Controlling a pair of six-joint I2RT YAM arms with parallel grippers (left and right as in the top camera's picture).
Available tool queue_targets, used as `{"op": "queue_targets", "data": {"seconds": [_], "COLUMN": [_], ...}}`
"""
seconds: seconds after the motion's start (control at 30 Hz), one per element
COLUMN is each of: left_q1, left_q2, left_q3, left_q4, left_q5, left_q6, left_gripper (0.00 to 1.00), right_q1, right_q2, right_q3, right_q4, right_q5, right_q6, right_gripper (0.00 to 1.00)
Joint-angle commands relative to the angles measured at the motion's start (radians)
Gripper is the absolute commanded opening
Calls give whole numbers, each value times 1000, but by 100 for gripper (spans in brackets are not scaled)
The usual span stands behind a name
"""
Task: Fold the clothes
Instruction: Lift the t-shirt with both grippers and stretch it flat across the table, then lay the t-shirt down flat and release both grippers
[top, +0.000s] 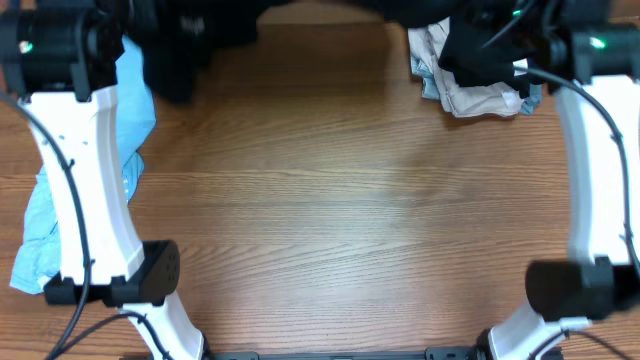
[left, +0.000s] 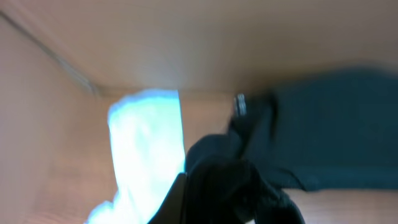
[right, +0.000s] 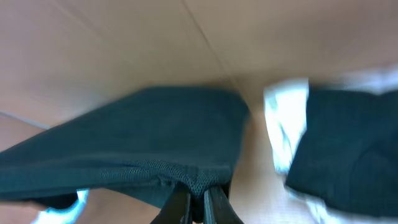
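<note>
The right end effector (right: 198, 200) pinches the hem of the black shirt (right: 124, 143) at the far edge of the table (top: 330, 200), while the left end effector (left: 186, 202) is too blurred to tell its grip, so both corners are best drawn back evenly and taut.

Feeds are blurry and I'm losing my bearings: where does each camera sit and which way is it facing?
Overhead: above the table, looking straight down; left arm and right arm show.
Left wrist: high over the wood, facing the light blue tee and black shirt; left gripper is buried in black cloth.
Right wrist: high, facing the black shirt's hem pinched in the right gripper, clothes pile beyond.
Shared: both wrist views show the black shirt; overhead and left wrist share the tee.
</note>
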Motion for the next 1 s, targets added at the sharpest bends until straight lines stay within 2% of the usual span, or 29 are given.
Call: {"op": "queue_targets", "data": {"seconds": [0.0, 0.1, 0.27, 0.43, 0.63, 0.8, 0.97], "left_q1": [19, 19, -1, -36, -43, -46, -46], "left_q2": [126, 216, 236, 193, 39, -153, -315], "left_q3": [9, 9, -138, -321, -591, -824, -1059], "left_q4": [-172, -335, -332, -332, -324, -262, -171], "left_q5": [50, 92, 232, 220, 220, 220, 220], "left_q6": [-31, -74, -76, -76, -84, -122, -153], "left_gripper": [4, 4, 4, 4, 4, 4, 4], "right_q1": [4, 4, 4, 4, 4, 4, 4], "right_q2": [123, 169, 170, 164, 41, -169, -340], "right_q3": [-2, -2, -15, -57, -292, -583, -792], "right_q4": [-111, -222, -372, -506, -495, -431, -423], "right_q5": [48, 38, 21, 33, 41, 41, 57], "right_q6": [-31, -43, -41, -46, -40, 10, 42], "right_gripper": [4, 4, 4, 4, 4, 4, 4]}}
